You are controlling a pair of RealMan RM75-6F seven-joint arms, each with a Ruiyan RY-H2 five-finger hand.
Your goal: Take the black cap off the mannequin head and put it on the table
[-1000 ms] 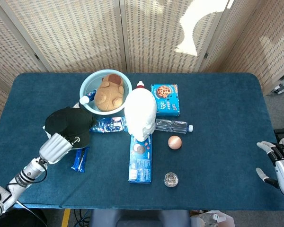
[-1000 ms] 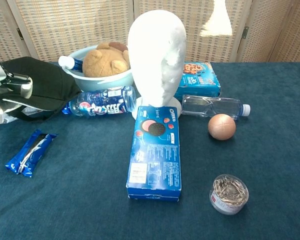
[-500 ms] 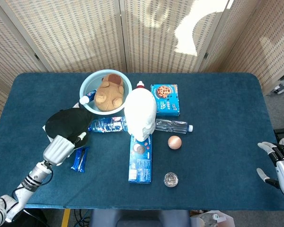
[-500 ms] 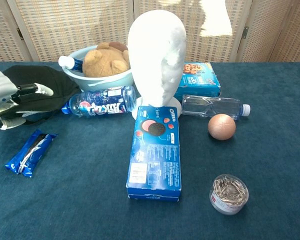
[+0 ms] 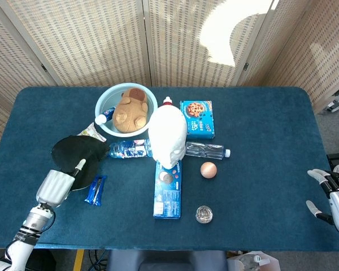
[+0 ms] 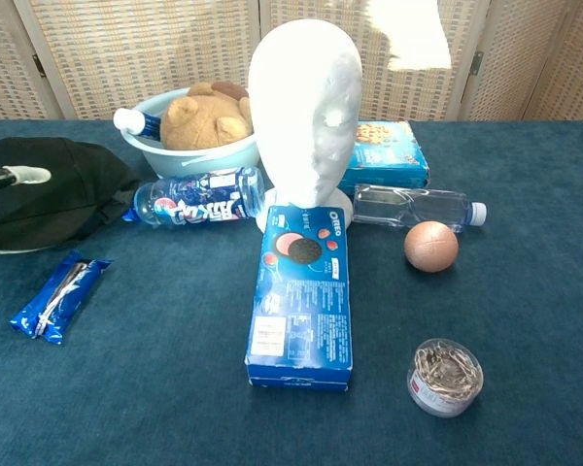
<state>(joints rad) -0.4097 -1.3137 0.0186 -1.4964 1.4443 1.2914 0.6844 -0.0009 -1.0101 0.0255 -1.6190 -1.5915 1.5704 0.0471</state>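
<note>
The black cap [image 5: 78,154] is held up over the table's left side, also seen at the left edge of the chest view as the cap [image 6: 53,191]. The bare white mannequin head [image 5: 168,136] stands upright at the table's middle, and the chest view shows this mannequin head [image 6: 304,107] close up. My left hand [image 5: 57,184] sits just in front of the cap with fingers apart, holding it; one fingertip [image 6: 27,176] pokes in over the cap in the chest view. My right hand [image 5: 334,199] hovers open past the table's right edge.
A light blue bowl [image 5: 104,104] holds a teddy bear [image 5: 130,109]. Around the mannequin lie a soda bottle [image 5: 129,149], a clear bottle [image 5: 205,151], a cookie box [image 5: 197,118], an Oreo box [image 5: 168,188], a ball [image 5: 208,169], a small jar [image 5: 204,214] and a blue wrapper [image 5: 95,189].
My left hand has hold of the cap and has drawn back toward the front left. The cap is now held above the table. The right hand has not moved.
</note>
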